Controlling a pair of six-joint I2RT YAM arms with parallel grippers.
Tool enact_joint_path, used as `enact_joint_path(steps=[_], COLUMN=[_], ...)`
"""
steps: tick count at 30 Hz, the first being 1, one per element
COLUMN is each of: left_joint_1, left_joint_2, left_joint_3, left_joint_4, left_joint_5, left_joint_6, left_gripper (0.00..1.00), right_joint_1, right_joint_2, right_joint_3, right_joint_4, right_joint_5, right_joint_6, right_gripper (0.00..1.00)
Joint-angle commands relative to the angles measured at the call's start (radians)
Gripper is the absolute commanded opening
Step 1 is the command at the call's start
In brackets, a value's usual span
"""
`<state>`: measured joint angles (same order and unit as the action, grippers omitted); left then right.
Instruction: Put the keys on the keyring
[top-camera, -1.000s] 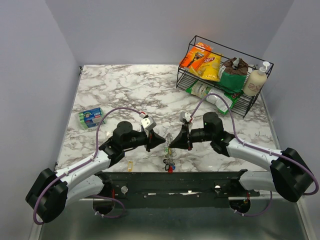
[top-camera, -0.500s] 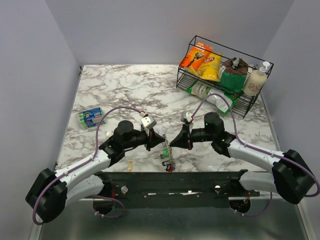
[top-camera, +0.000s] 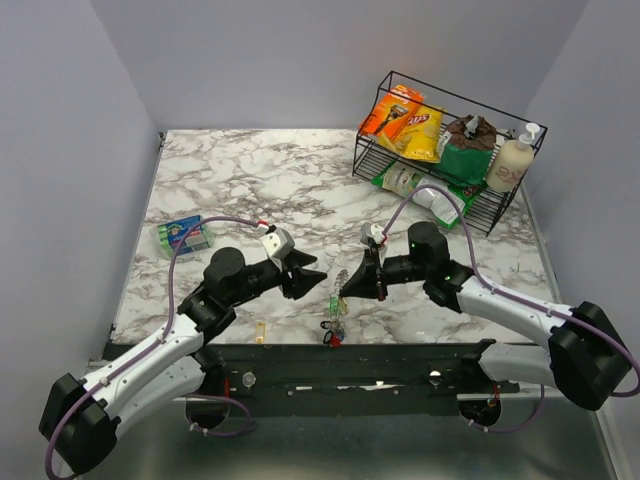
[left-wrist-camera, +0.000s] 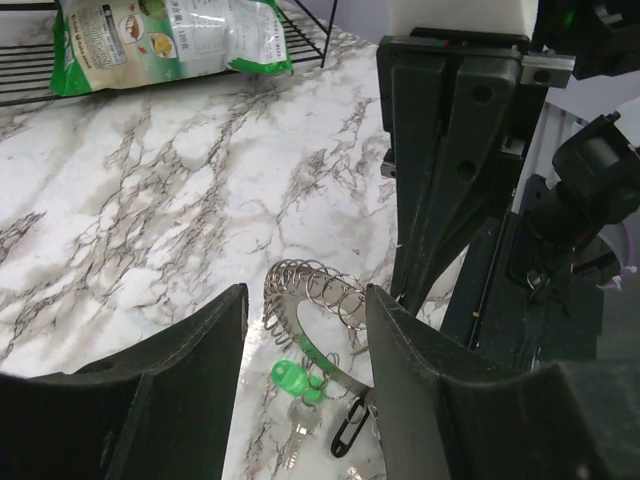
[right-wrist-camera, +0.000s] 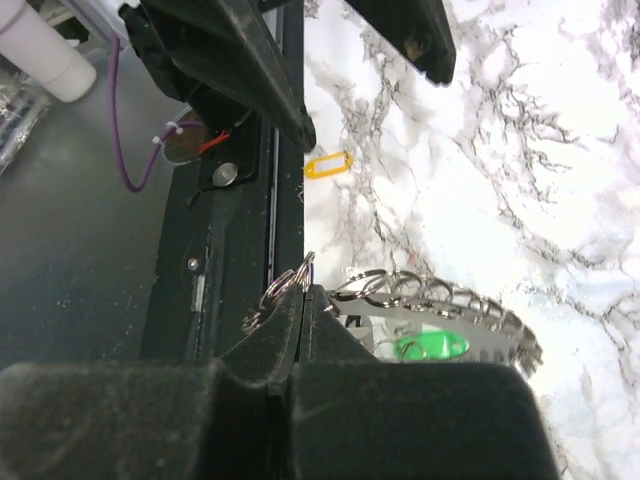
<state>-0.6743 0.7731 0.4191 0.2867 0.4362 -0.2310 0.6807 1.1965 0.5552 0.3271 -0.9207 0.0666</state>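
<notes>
The keyring (top-camera: 341, 279), a silvery ring lined with small wire loops, hangs just above the marble near the front edge. My right gripper (top-camera: 345, 288) is shut on its edge, fingers pressed together on the ring (right-wrist-camera: 440, 300). A green key (left-wrist-camera: 290, 378) and a black clip (left-wrist-camera: 348, 430) dangle from it, and a red and black bunch (top-camera: 329, 338) hangs lowest. My left gripper (top-camera: 312, 278) stands open a short way left of the ring, holding nothing. In the left wrist view the ring (left-wrist-camera: 310, 300) shows beyond the spread fingers (left-wrist-camera: 180, 370). A yellow key (top-camera: 261, 332) lies alone on the table.
A black wire rack (top-camera: 372, 166) at the back right holds snack bags and a lotion bottle (top-camera: 511, 162). A green and white bag (left-wrist-camera: 170, 40) lies at its foot. A sponge pack (top-camera: 183, 236) sits at the left. The dark base rail (top-camera: 400, 362) runs along the front edge.
My left gripper has opened and drawn back to the left, away from the keyring. The ring with its hanging keys stays in the right gripper, which barely moved.
</notes>
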Motion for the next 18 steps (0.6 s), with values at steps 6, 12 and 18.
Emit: enact_joint_path(steps=[6,12,18], left_joint_1=[0.004,0.004,0.002], left_joint_2=[0.064,0.078,0.133], left_joint_3=[0.081,0.096,0.125], left_joint_4=[-0.029,0.020,0.003], left_joint_5=[0.233,0.328,0.398], left_joint_6=[0.033,0.009,0.002], left_gripper=[0.55,0.53,0.51], right_joint_1=[0.006,0.006,0.006], right_joint_2=[-0.046,-0.052,-0.063], right_joint_3=[0.095,0.117,0.118], right_joint_4=[-0.054,-0.089,-0.103], right_joint_5=[-0.101,-0.125,-0.133], right_joint_6=[-0.042,-0.057,-0.057], right_gripper=[0.01,0.01,0.01])
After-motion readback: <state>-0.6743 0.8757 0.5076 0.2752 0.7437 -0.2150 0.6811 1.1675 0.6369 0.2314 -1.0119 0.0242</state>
